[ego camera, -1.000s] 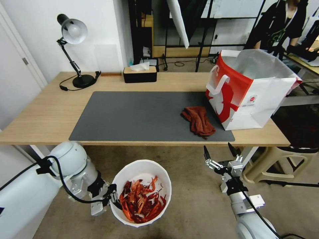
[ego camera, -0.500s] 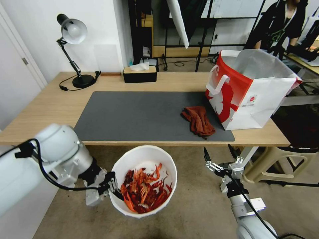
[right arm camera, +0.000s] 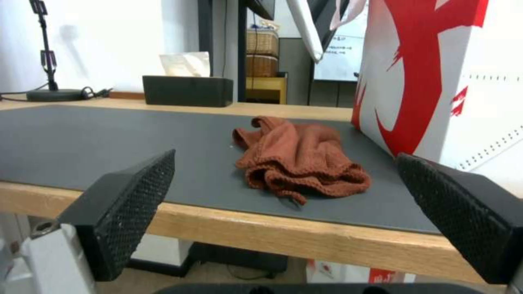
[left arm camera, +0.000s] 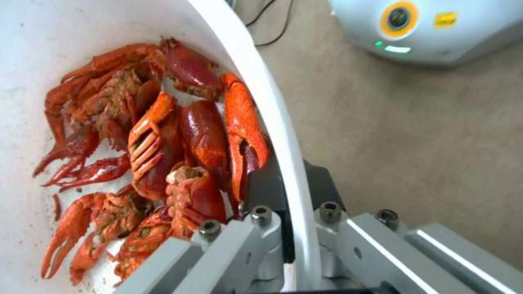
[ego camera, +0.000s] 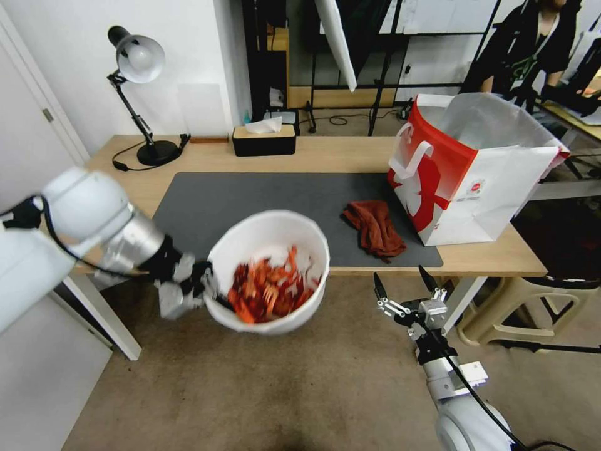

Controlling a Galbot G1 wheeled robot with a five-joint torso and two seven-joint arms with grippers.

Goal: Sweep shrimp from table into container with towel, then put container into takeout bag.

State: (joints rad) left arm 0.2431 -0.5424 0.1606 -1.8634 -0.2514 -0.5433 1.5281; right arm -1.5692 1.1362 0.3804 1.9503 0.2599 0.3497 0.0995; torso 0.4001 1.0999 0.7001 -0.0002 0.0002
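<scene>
My left gripper (ego camera: 210, 294) is pinched on the rim of the bowl (ego camera: 269, 228); in the left wrist view one finger sits inside the wall and one outside. The bowl hangs in the air at the near edge of the table (ego camera: 100, 213), tipped a little. The shrimp (ego camera: 269, 294) are all in the bowl, and I see none on the mat (ego camera: 250, 200). So I think the sweeping part is done and I am on the bag part.

The towel (ego camera: 374, 228) lies crumpled on the mat, just beside the bag (ego camera: 476, 181). The bag stands open at the right end of the table.

My right gripper (ego camera: 404, 289) waits low in front of the table edge, with its fingers spread wide and nothing in them.

Next I think the bowl must go up and over to the right, higher than the bag's top edge, then down into it. I should keep the bowl level so no shrimp fall out. The pinch on the rim is small, so I would go slow.
</scene>
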